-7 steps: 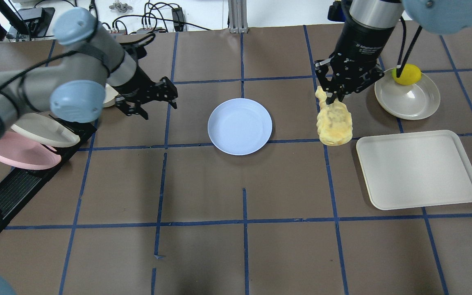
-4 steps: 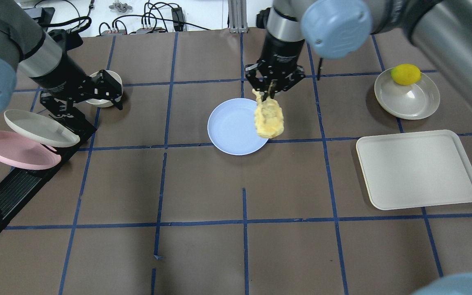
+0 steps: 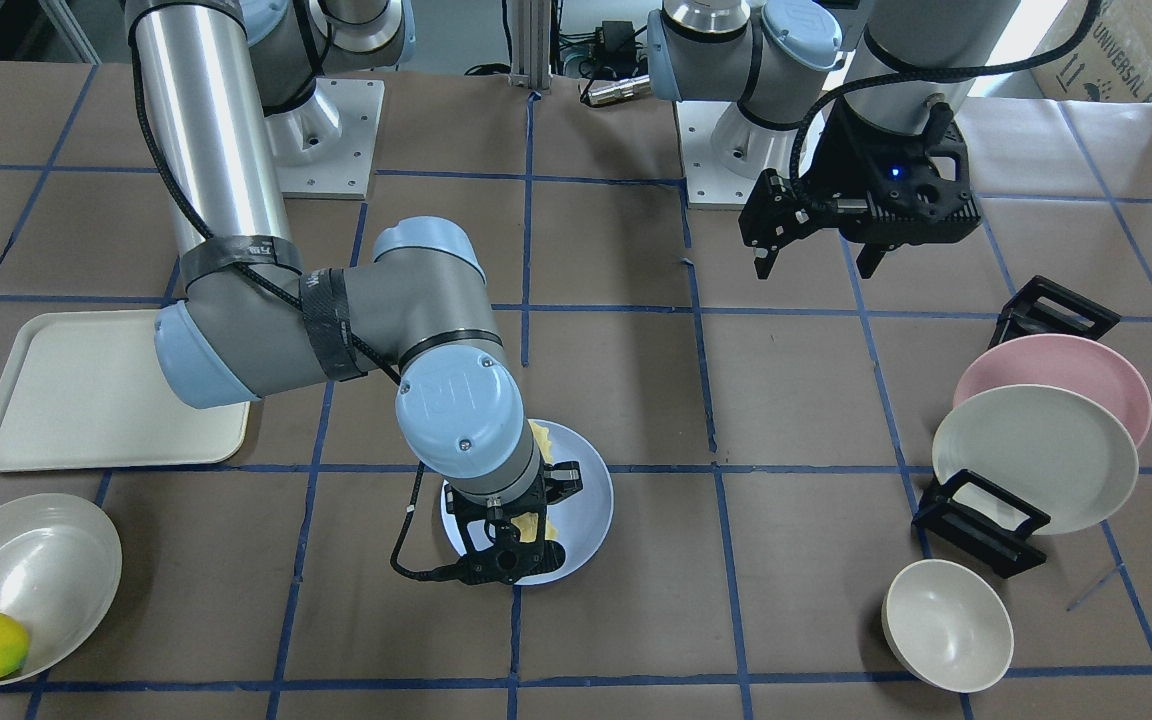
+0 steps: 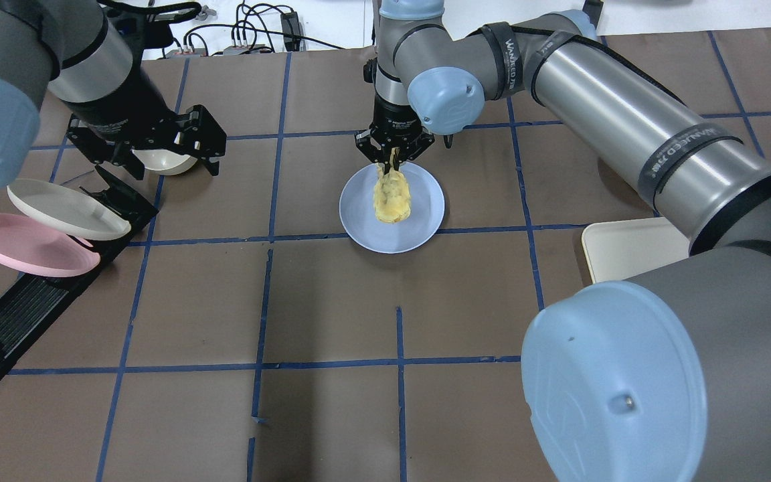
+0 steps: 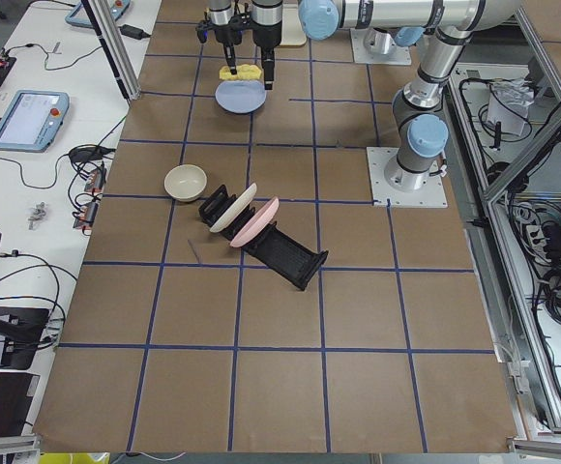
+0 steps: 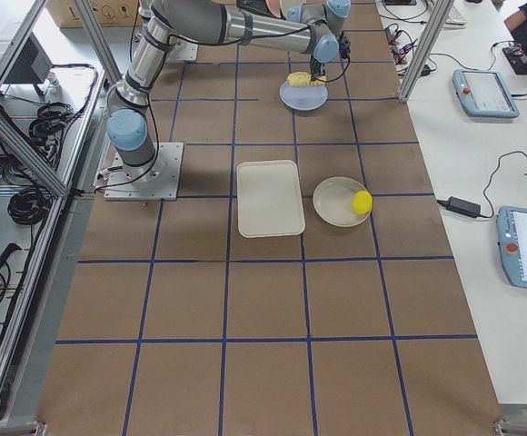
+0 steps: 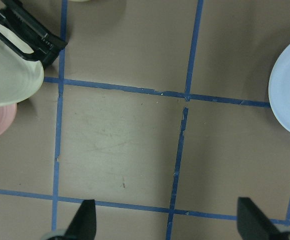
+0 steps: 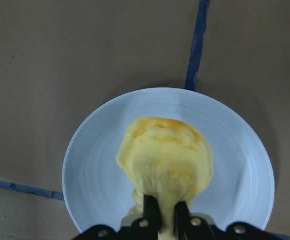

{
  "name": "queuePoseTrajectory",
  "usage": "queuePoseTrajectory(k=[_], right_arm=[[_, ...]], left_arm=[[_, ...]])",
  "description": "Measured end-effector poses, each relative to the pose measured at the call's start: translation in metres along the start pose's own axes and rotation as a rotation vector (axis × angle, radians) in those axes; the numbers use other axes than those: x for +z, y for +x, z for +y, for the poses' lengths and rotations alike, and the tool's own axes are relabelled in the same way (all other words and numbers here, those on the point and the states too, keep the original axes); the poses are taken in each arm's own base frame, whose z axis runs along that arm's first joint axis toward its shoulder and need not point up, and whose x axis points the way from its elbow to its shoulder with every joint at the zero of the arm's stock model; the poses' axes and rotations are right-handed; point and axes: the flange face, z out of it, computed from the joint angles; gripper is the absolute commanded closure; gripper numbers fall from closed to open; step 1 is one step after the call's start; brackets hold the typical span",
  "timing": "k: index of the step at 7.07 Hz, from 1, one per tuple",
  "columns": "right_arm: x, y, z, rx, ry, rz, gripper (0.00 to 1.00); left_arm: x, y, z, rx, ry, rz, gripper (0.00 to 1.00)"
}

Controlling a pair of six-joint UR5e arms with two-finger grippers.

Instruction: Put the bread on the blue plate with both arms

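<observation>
Bright even light, soft shadows (right wrist close-up slightly blurred).

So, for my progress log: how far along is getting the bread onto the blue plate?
Done: the bread is over the middle of the blue plate. In hand: the right gripper is shut on one end of it; contact with the plate isn't clear. Left: set it down, release, withdraw. The left gripper is open and empty, well aside.
</observation>
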Motion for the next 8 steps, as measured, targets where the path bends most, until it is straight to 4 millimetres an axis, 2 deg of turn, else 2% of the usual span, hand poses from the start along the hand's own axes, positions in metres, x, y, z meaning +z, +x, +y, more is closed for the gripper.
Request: queuePoseTrajectory(k=[1,2,3,4,5,6,7,8], right_arm=[[0.014,0.002,-0.004,0.001,-0.006,0.014,0.37],[0.027,0.005,-0.007,0.008,-0.019,0.023,0.01],[0.035,0.006,-0.011,0.015,-0.023,0.027,0.0],[0.031,0.007,-0.014,0.018,-0.01,0.027,0.0],[0.015,0.007,-0.018,0.019,0.02,0.021,0.0],[-0.014,0.01,-0.022,0.019,0.063,0.012,0.0],[-0.054,0.022,-0.019,0.033,0.08,0.011,0.0],[-0.097,0.053,-0.01,0.065,0.057,0.021,0.0]], left_arm=[[-0.005,-0.016,-0.007,-0.036,0.011,0.028,0.0],[-0.01,-0.028,-0.004,-0.059,-0.02,0.016,0.0],[-0.015,-0.036,-0.001,-0.067,-0.054,-0.022,0.0],[-0.018,-0.039,0.001,-0.068,-0.076,-0.04,0.0],[-0.018,-0.039,0.001,-0.066,-0.086,-0.045,0.0],[-0.018,-0.039,0.002,-0.066,-0.089,-0.045,0.0],[-0.017,-0.039,0.002,-0.066,-0.091,-0.044,0.0],[-0.017,-0.039,0.004,-0.066,-0.092,-0.044,0.0]])
